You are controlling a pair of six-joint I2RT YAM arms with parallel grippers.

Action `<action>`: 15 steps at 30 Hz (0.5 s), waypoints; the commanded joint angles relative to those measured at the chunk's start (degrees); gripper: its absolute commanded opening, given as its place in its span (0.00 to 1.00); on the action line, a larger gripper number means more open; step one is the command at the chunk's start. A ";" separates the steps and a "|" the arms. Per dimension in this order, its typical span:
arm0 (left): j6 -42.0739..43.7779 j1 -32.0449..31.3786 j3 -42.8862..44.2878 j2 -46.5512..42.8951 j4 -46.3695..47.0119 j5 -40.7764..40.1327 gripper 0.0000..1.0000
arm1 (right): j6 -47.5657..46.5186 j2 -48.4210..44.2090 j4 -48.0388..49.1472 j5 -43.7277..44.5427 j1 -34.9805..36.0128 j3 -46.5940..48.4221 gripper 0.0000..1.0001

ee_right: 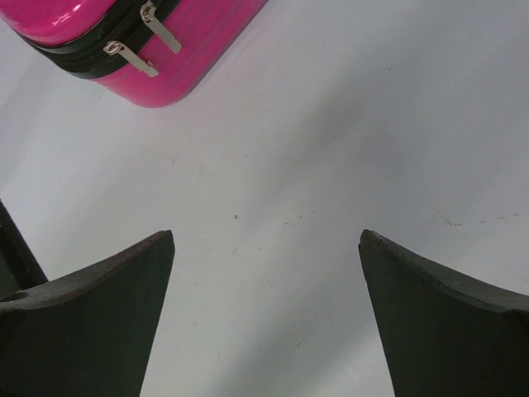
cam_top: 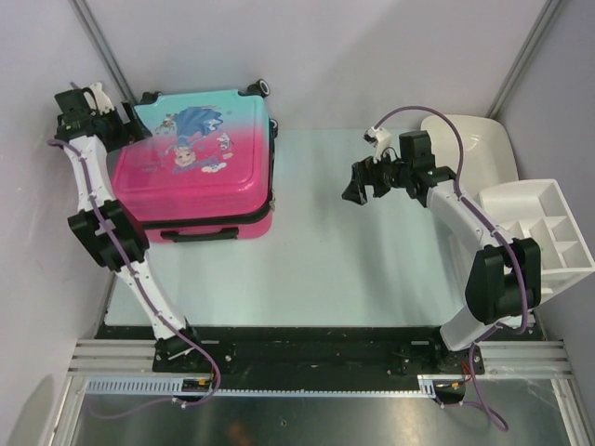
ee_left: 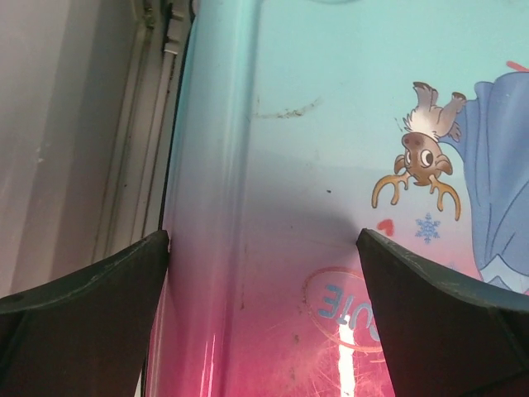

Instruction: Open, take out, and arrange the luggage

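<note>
Two arms rise from the near edge of the tabletop (cam_top: 353, 260), one at each side. The right arm bends up past one white organiser (cam_top: 516, 197) at the right edge and covers its near-left corner in the top view. Its compartments are open to the top.

The right claw (cam_top: 358, 189) hangs over bare tabletop right of centre, pointing left, its two fingers spread wide and holding nothing. In the right wrist view, the right claw (ee_right: 264, 314) has only bare surface between its fingers. A pink corner of the luggage (ee_right: 190, 50) lies farther off, with two metal zipper pulls (ee_right: 128, 58) on its black trim.

The one piece of luggage (cam_top: 200, 177) lies flat and zipped shut at the far left of the tabletop, well apart from the right claw. Its printed face is up, pink at the near end and teal at the far end. A dark handle (cam_top: 200, 234) runs along its near side and one wheel (cam_top: 263, 88) shows at its far-right corner. The left arm slants along its left side.

The left claw (cam_top: 130, 125) sits at the luggage's far-left corner, spread wide and gripping nothing. In the left wrist view, the left claw (ee_left: 263, 314) straddles the lid's left edge, one finger outside the luggage (ee_left: 314, 124) and one over the print. I cannot tell whether it touches the shell.

One white tub (cam_top: 493, 139) stands at the far right, just beyond the organiser.
</note>
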 commanded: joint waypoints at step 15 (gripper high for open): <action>3.04 -8.97 -27.68 -6.98 1.28 27.65 0.94 | -6.01 -2.85 18.50 -10.21 0.25 -10.24 1.00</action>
